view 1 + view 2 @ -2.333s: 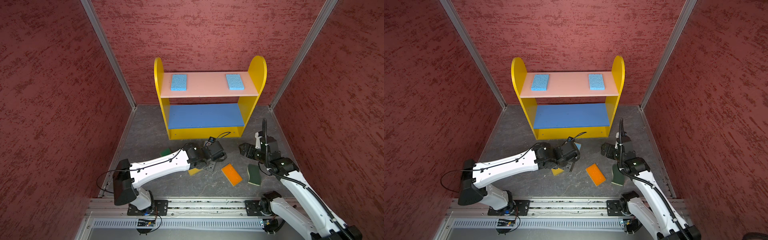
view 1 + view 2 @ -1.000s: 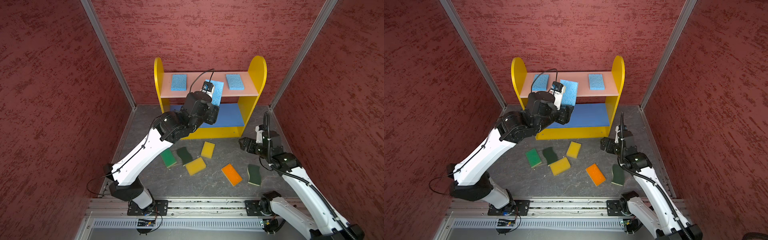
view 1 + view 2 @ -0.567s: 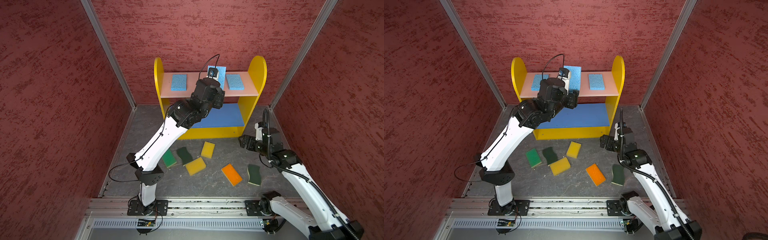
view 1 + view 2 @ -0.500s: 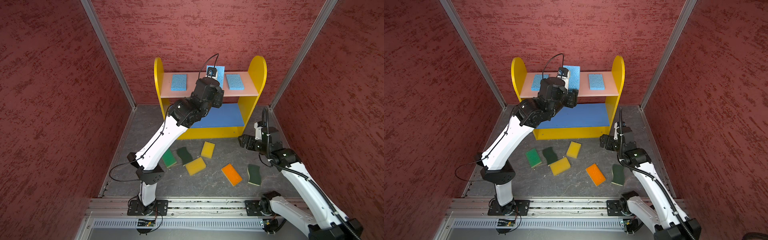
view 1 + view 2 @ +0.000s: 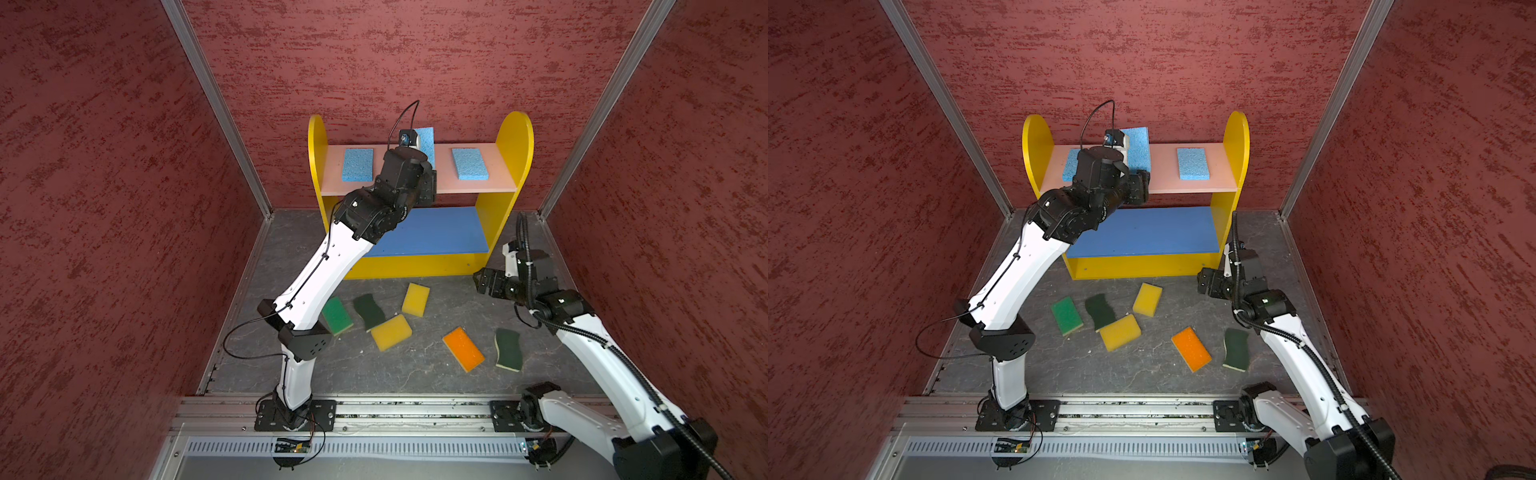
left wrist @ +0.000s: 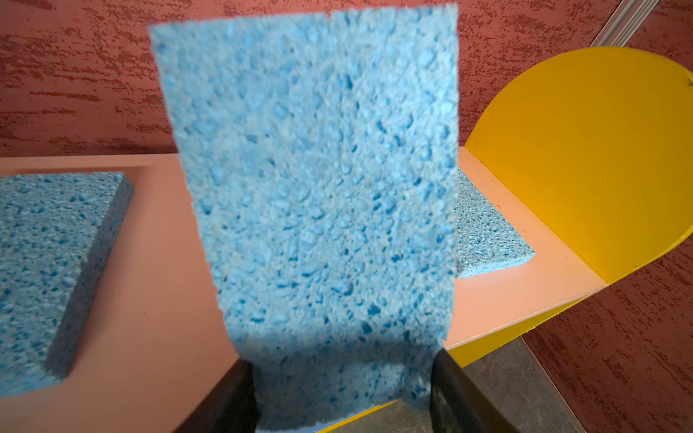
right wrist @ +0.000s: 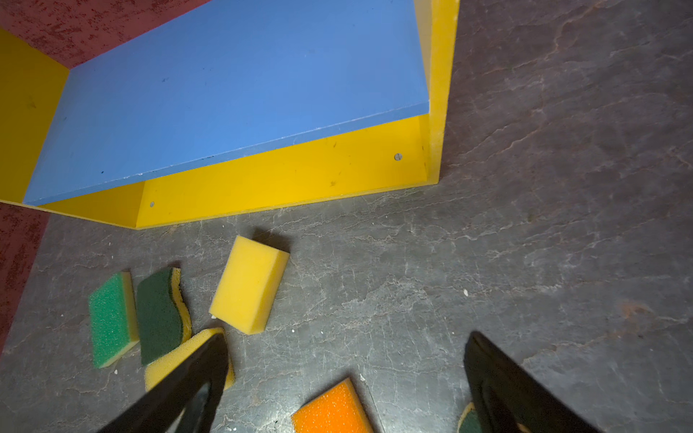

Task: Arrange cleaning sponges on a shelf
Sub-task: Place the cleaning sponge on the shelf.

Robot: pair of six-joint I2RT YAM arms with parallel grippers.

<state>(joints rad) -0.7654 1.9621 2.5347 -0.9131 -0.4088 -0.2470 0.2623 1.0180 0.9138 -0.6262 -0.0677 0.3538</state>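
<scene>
I have the left gripper (image 6: 343, 391) clamped on a blue sponge (image 6: 318, 187) by its lower edge, upright above the pink top board (image 5: 440, 185) of the shelf (image 5: 515, 141) at 12 o'clock, ready to lie in the gap between two flat blue sponges (image 5: 357, 165), while the right gripper (image 7: 347, 360) hangs open at 4 o'clock.

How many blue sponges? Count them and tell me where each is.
3. One sponge lies at the pink board's left end, another at its right end; the third sponge is held by the left gripper between them. None seems hidden.
</scene>
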